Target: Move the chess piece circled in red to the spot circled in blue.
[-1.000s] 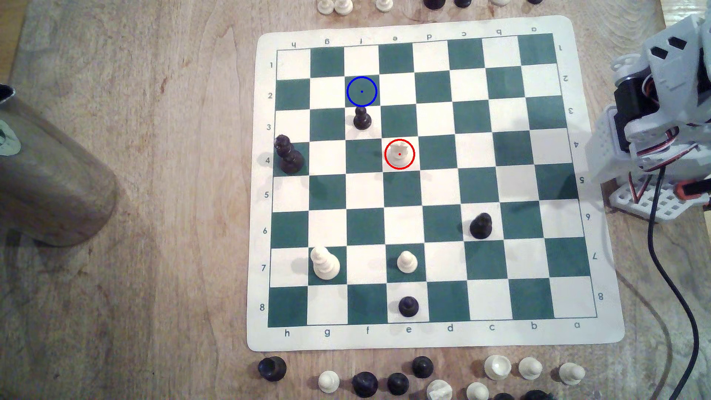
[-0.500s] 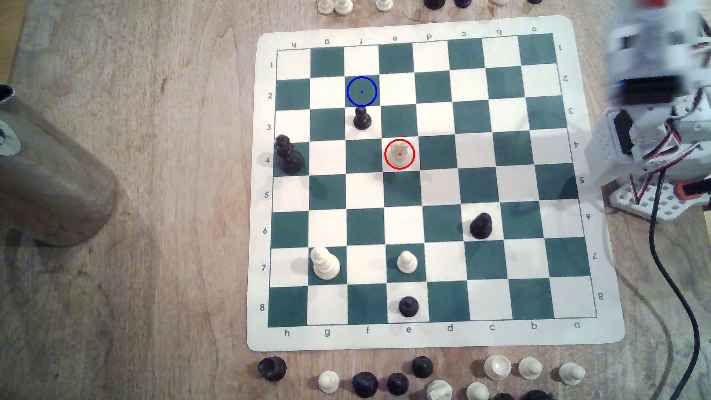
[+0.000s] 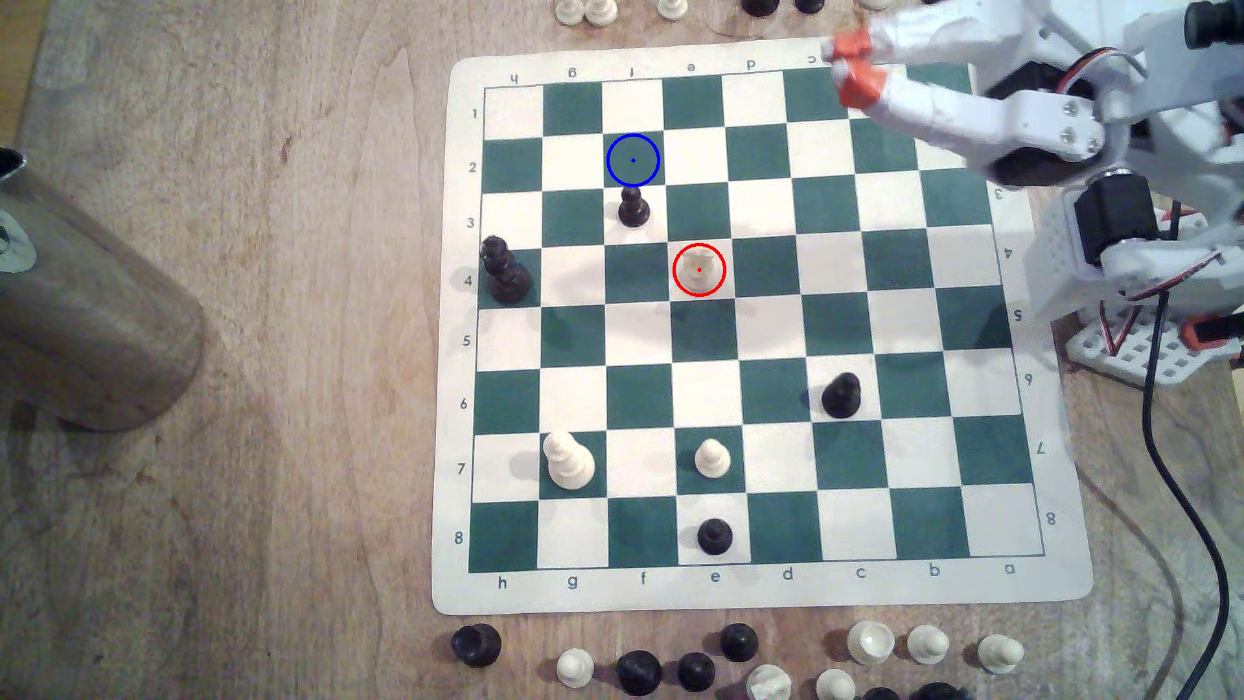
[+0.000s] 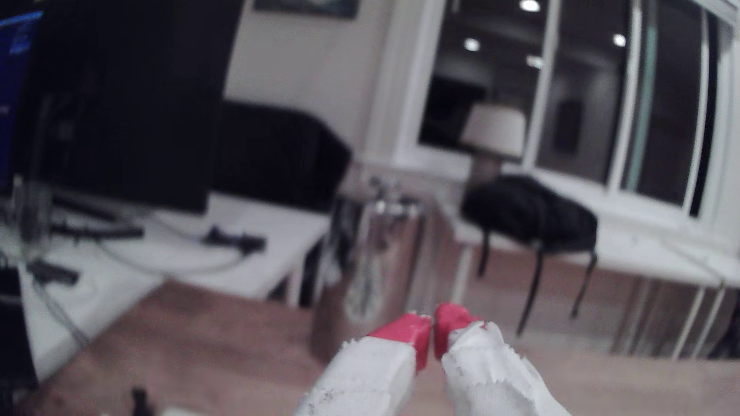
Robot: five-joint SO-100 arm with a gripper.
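Note:
The chess piece [image 3: 699,268], a small cream rook with a notched top, stands ringed in red on a white square near the board's middle. The spot [image 3: 633,160] is a dark green square under a blue ring, up and toward the exterior view's left of the rook. My gripper [image 3: 849,66] hangs above the board's upper right corner in the exterior view, far from both. Its orange fingertips [image 4: 408,332] are almost touching with nothing between them, so it is shut and empty. The wrist view looks out at the room, not the board.
A black pawn [image 3: 633,207] stands one square below the spot. On the green-and-white board [image 3: 761,585] are a black tall piece [image 3: 505,272], a white tall piece [image 3: 569,461], a white pawn [image 3: 711,459] and three smaller black pieces. Spare pieces line the table's edges. A metal cylinder [image 3: 87,316] stands at the left.
The arm has unfolded from its tucked pose at the exterior view's right edge and swung out over the board's upper right corner. No piece has moved.

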